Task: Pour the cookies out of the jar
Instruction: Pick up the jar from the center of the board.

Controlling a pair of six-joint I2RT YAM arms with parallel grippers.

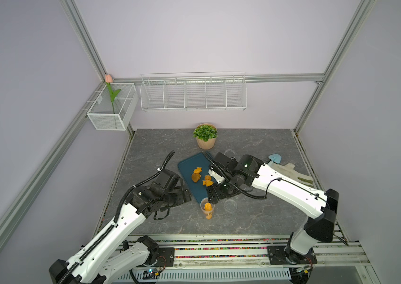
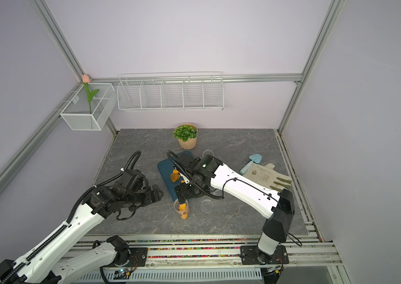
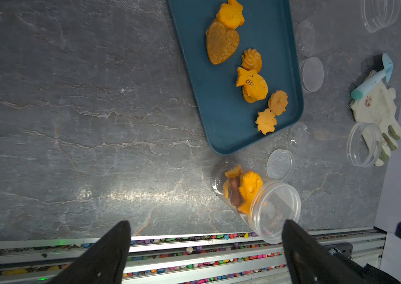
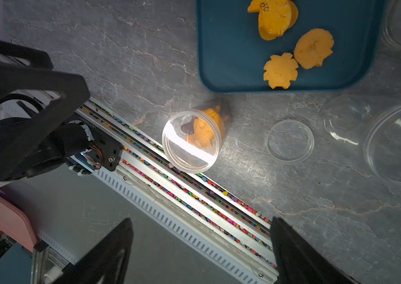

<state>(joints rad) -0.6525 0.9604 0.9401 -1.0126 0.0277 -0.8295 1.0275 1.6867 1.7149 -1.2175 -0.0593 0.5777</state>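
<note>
Grey stone table (image 1: 256,221): open jar (image 4: 187,162) holds cookies (image 4: 203,134); blue tray (image 3: 219,110) holds others.

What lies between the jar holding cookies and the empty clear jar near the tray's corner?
A clear lid lies flat between the cookie jar and the empty jar, touching neither; the right wrist view shows it.

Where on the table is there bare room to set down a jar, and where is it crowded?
The table is bare at the back left, between the potted plant and its left edge, and in front, to the left of the jar of cookies. Crowded: between the blue tray and the glove, where empty clear jars and lids lie.
</note>
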